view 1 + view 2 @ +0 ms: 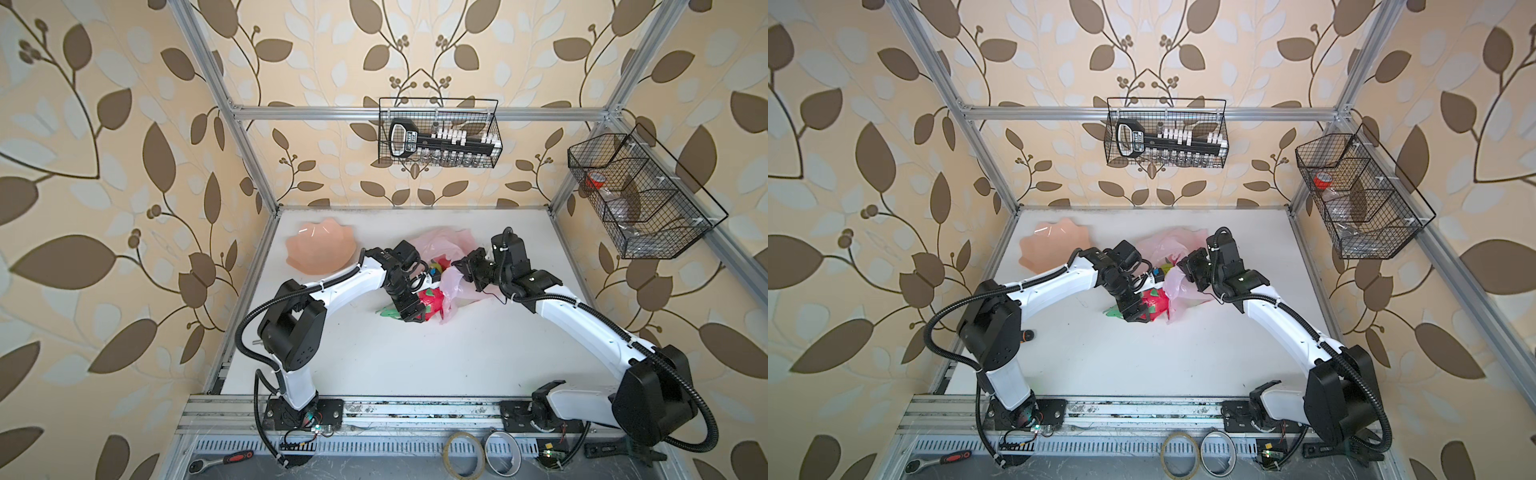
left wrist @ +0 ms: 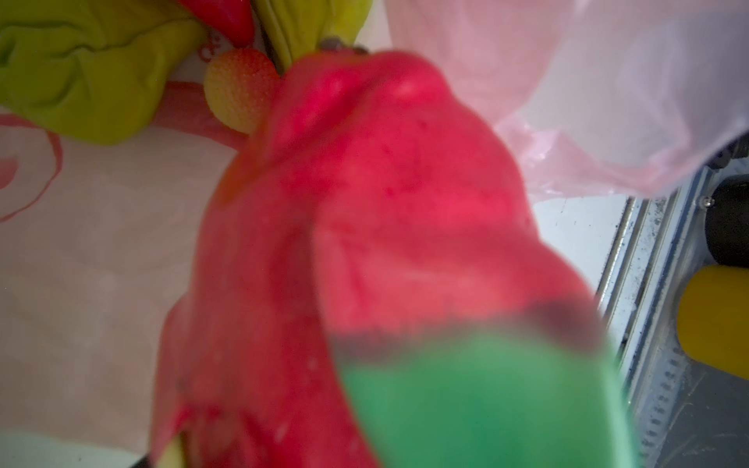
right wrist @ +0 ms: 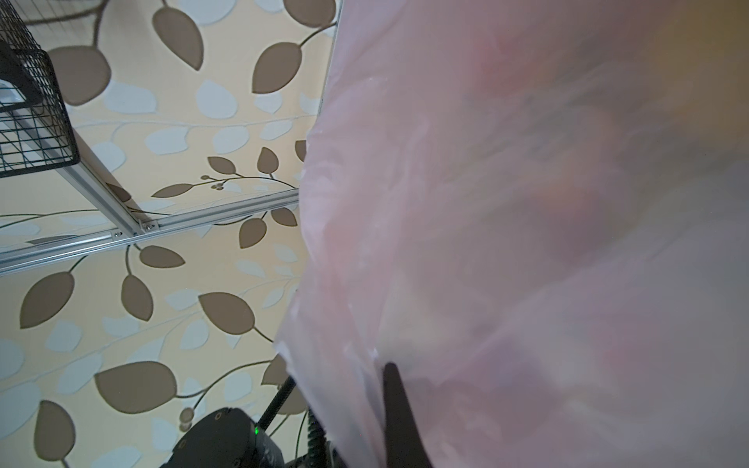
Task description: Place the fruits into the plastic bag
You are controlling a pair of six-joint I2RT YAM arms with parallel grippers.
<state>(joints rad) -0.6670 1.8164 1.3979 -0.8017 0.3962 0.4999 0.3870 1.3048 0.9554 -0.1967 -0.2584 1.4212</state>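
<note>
The magenta dragon fruit (image 1: 432,300) (image 1: 1154,305) with green scales lies at the mouth of the pale-pink plastic bag (image 1: 440,245) (image 1: 1163,245). My left gripper (image 1: 415,316) (image 1: 1136,316) straddles it with jaws wide, shut on it. It fills the left wrist view as a red and green blur (image 2: 385,202). Beyond it inside the bag (image 2: 608,101) lie a lumpy green fruit (image 2: 81,81) and a small orange-red one (image 2: 239,89). My right gripper (image 1: 459,264) (image 1: 1183,264) is shut on the bag's edge and holds it raised. One dark finger (image 3: 395,405) pinches the film (image 3: 527,202).
A peach-pink petal-edged dish (image 1: 320,249) sits at the table's back left. Wire baskets hang on the back wall (image 1: 440,133) and the right frame (image 1: 640,195). Two tape rolls (image 1: 463,453) and a ratchet (image 1: 220,459) lie below the front rail (image 1: 374,409).
</note>
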